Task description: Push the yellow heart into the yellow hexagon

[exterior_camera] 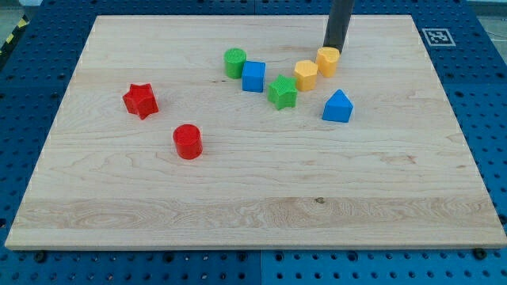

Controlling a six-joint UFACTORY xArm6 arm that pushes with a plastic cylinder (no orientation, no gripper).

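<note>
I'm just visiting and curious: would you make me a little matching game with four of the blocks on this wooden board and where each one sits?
Blocks:
1. red star
2. red cylinder
3. green cylinder
4. blue block with a peaked top

Places:
A. touching the blue cube's left side
B. furthest to the view's left
C. nearest the view's bottom
D. furthest to the view's right of these four

Pairs: 1-B, 2-C, 3-A, 4-D
</note>
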